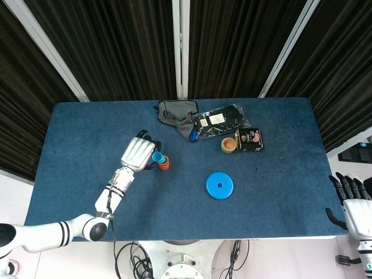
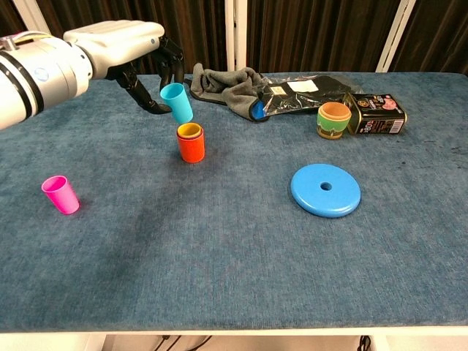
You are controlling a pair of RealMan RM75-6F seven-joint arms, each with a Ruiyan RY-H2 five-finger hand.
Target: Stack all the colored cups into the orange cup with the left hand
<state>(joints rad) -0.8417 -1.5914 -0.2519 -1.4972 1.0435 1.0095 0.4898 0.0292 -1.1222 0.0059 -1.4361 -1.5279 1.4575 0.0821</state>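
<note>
- While the left hand [image 2: 139, 55] pinches the blue cup [image 2: 177, 102] between its fingers, the cup hangs tilted in the air just above the orange cup [image 2: 191, 146].
- Orange cup stands upright on the desk [image 2: 219, 241] with a yellow cup [image 2: 189, 131] nested in it.
- Pink cup [image 2: 61, 194] stands alone, well apart to the left.
- Right hand [image 1: 354, 204] sits off the desk's edge, fingers spread, holding nothing.

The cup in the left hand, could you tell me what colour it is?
Light blue cup, held by the left hand; clearest in the chest view.
</note>
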